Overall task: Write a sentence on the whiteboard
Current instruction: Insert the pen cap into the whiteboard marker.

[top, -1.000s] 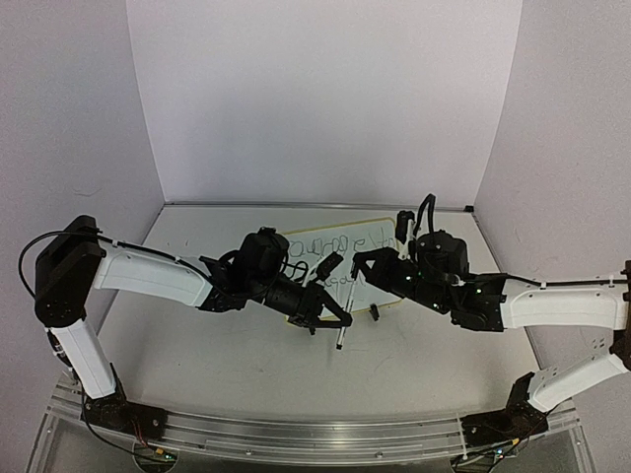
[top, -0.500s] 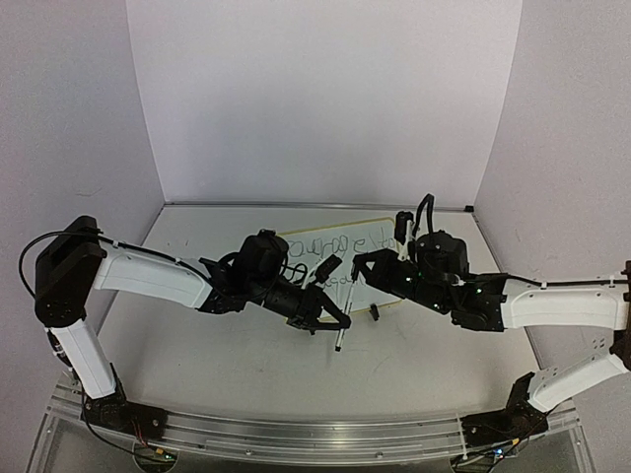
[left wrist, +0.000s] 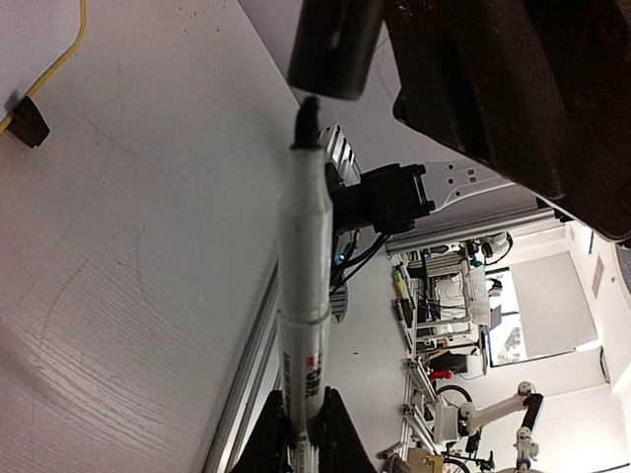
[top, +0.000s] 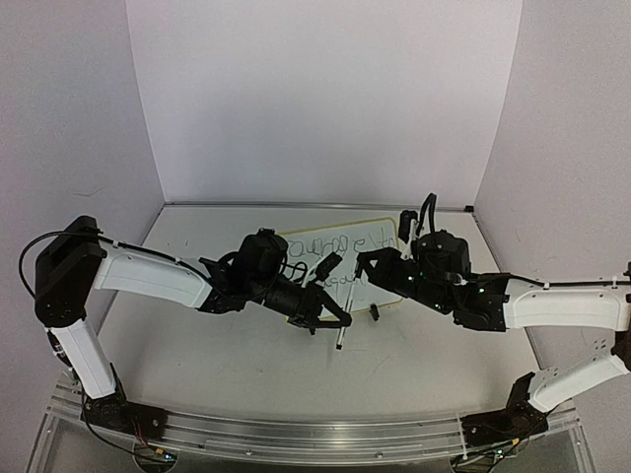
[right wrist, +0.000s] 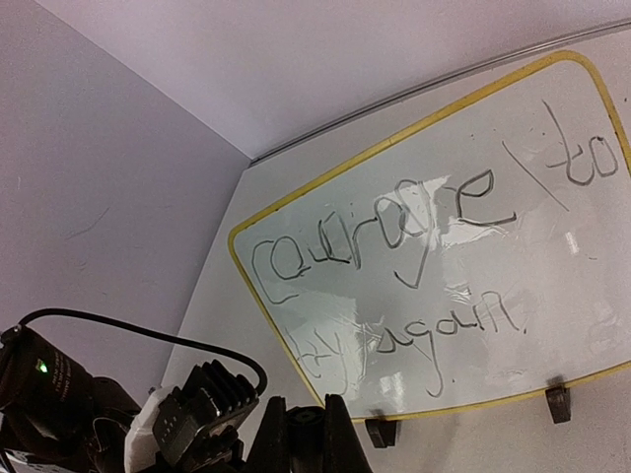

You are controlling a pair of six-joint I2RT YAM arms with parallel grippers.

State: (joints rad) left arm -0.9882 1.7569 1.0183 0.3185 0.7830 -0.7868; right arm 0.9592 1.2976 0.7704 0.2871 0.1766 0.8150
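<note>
The whiteboard lies mid-table, with a yellow rim and black clip feet. The sentence reads "courage to" over "try again" in dark script; it also shows in the top view. My left gripper is shut on a white marker at the board's near edge. The marker's black tip is bare and points toward my right gripper. A corner of the board shows far left in the left wrist view. My right gripper hovers over the board, shut on a small black round cap.
An aluminium rail runs along the table's near edge and shows in the left wrist view. White walls close the back and both sides. A large blurred black arm part fills the upper right of the left wrist view.
</note>
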